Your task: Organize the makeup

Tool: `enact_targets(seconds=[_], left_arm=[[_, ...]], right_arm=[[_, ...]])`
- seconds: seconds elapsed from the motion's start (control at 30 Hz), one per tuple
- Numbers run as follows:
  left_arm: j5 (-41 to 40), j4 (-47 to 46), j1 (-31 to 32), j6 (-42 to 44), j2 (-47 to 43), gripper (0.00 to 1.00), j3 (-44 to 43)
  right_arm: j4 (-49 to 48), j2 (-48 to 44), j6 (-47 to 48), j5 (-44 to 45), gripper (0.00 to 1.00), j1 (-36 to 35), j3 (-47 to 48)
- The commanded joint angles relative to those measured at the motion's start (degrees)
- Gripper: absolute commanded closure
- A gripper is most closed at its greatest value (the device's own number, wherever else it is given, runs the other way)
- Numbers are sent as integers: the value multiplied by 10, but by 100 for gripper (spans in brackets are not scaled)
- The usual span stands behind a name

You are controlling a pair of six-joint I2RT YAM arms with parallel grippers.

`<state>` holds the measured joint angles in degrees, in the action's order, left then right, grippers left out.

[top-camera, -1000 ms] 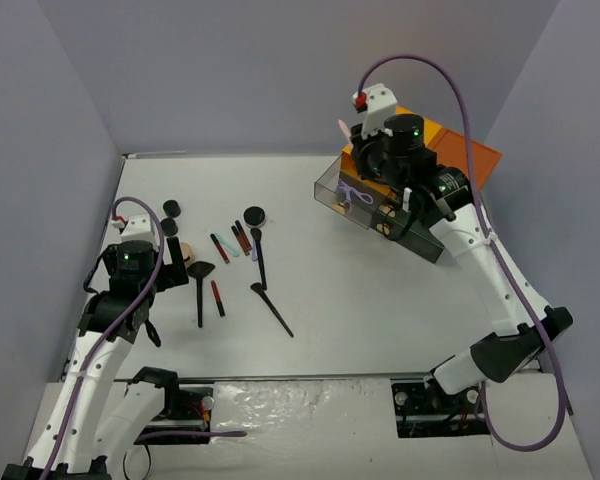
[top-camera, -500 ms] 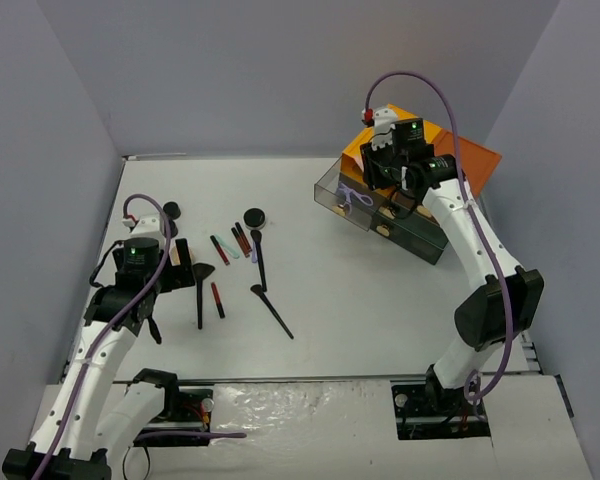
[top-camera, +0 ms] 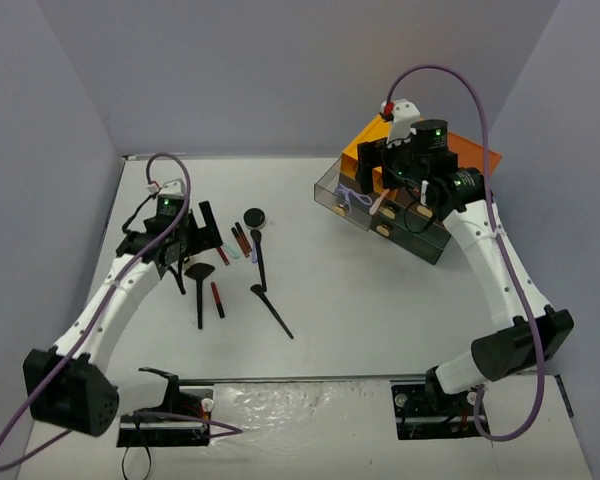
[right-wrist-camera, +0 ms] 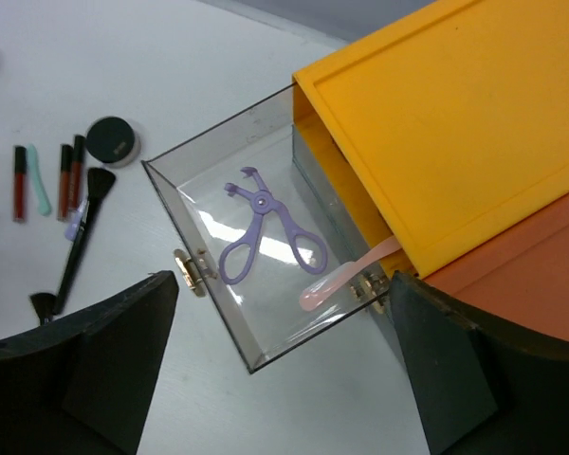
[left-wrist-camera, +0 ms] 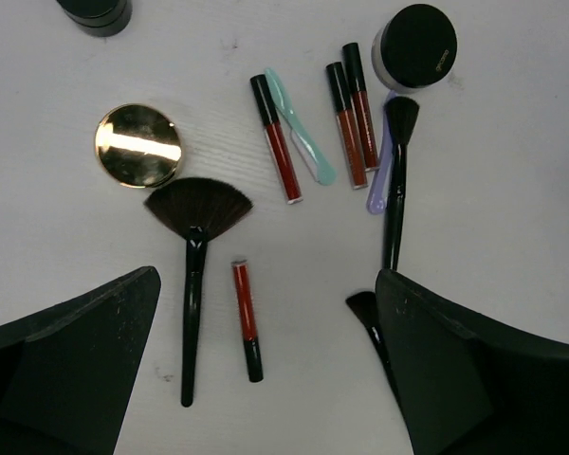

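The makeup lies on the white table at the left. In the left wrist view I see a gold round compact (left-wrist-camera: 138, 145), a black fan brush (left-wrist-camera: 192, 275), a short red stick (left-wrist-camera: 247, 318), red sticks (left-wrist-camera: 277, 137), a mint stick (left-wrist-camera: 301, 128), a purple stick (left-wrist-camera: 379, 185), a black brush (left-wrist-camera: 395, 180) and a round black jar (left-wrist-camera: 414, 43). My left gripper (left-wrist-camera: 266, 275) (top-camera: 190, 245) hovers open above them, holding nothing. My right gripper (right-wrist-camera: 284, 280) (top-camera: 375, 185) is open over the clear drawer (right-wrist-camera: 204, 204), where a pink stick (right-wrist-camera: 346, 277) and a purple curler (right-wrist-camera: 261, 227) lie.
The orange-topped dark drawer box (top-camera: 430, 200) stands at the back right, its top drawer pulled out toward the left. Another black jar (left-wrist-camera: 95, 11) sits beyond the compact. An angled black brush (top-camera: 272, 310) lies nearer the table's middle. Grey walls enclose the table.
My right gripper has opened and the pink stick now lies in the drawer. My left arm has swung forward and right, over the makeup.
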<state>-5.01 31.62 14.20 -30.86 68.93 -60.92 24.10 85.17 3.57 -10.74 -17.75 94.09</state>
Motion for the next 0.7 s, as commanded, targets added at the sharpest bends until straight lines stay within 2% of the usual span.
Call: enact_targets(seconds=[0.0, 0.23, 0.5, 0.67], left_arm=[[-36, -66, 44, -67, 95, 4, -85], [-39, -57, 48, -188, 258, 16, -186], [-51, -24, 49, -282, 364, 45, -243], [-73, 2, 49, -312, 385, 58, -249]], right_arm=[[-62, -88, -36, 18, 1, -4, -39], [-75, -147, -52, 21, 0, -4, -104], [-80, -180, -46, 26, 0, -5, -153], [-85, -191, -43, 29, 0, -12, -162]])
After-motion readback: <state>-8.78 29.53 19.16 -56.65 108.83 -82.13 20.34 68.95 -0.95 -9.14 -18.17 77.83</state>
